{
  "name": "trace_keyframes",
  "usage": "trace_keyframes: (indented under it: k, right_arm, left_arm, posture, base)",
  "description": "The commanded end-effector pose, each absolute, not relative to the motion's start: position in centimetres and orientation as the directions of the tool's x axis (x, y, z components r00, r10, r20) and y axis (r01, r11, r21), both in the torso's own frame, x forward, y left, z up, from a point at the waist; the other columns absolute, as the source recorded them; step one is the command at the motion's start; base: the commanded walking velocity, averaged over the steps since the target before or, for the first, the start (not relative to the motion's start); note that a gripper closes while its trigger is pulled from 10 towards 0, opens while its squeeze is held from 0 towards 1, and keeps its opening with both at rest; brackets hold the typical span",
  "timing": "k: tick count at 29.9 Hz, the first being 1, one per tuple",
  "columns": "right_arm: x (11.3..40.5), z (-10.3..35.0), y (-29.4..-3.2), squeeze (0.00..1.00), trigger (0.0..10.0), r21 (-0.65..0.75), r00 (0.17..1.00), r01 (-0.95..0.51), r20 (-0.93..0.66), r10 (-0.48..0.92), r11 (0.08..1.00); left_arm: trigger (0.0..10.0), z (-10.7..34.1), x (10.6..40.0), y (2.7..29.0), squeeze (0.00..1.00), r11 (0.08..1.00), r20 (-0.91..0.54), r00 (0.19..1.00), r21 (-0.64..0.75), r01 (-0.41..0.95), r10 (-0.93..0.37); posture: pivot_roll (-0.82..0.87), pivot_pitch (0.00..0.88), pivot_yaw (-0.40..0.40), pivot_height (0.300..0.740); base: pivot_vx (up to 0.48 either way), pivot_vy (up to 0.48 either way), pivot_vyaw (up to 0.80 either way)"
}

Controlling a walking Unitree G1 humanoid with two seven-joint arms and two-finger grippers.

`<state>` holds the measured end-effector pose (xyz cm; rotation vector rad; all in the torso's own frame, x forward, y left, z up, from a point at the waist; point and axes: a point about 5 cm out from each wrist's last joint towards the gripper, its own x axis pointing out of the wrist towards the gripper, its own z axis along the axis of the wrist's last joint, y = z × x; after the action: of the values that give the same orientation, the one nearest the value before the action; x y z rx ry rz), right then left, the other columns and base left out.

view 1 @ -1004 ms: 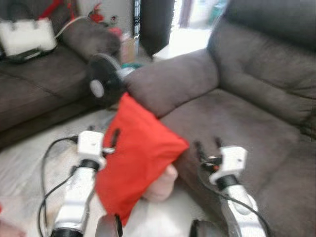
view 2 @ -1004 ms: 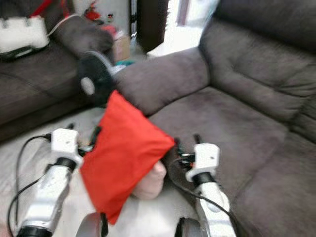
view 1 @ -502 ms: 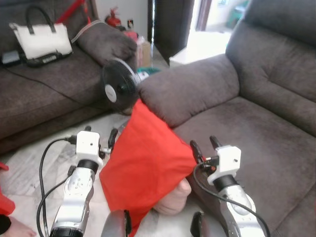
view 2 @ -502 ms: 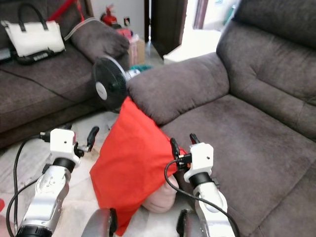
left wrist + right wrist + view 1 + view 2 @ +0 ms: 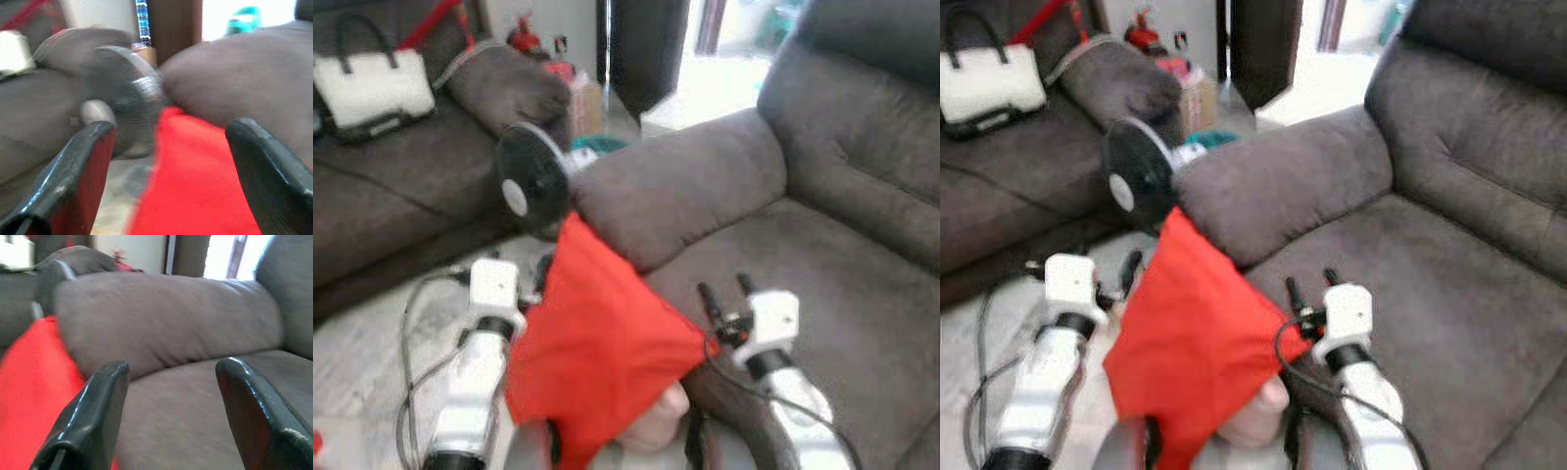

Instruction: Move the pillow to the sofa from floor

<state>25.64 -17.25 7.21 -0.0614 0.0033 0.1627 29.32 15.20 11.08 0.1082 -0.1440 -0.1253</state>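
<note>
1. The red pillow [image 5: 602,348] is standing tilted between the two arms, on the floor [image 5: 362,372] against the sofa, with its top corner pointing up toward the sofa [image 5: 822,255] armrest and a pale corner showing at its lower edge.
2. The left claw [image 5: 540,279] is sitting against the pillow's left edge with its fingers spread apart; whether they are pinching the fabric cannot be told.
3. The right claw [image 5: 724,294] is sitting at the pillow's right corner, over the front edge of the sofa seat, with its fingers parted and nothing between them.
4. A black fan [image 5: 530,181] is standing on the floor just behind the pillow, beside the armrest.
5. A white handbag [image 5: 372,90] is resting on the second sofa [image 5: 401,196] to the left.
</note>
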Motion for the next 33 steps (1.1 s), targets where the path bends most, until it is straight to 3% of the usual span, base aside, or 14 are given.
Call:
trace_keyframes:
  k: [1,33]
  right_arm:
    - [26.0,7.6,-16.1,0.00,10.0,-0.051,0.982,-0.190,0.013,0.191,0.981]
    - [26.2,7.7,-17.4,0.00,10.0,-0.053,0.984,-0.176,0.005,0.177,0.983]
  left_arm:
    - [10.0,11.2,29.3,16.6,0.00,0.987,0.137,0.986,0.137,0.078,-0.097]
    - [10.0,10.8,29.2,16.8,0.00,0.987,0.123,0.988,0.139,0.075,-0.092]
  posture:
    - [0.10,0.000,-0.037,0.529]
    - [0.10,0.000,-0.041,0.529]
  base:
    - [0.000,0.000,0.80]
    - [0.000,0.000,0.18]
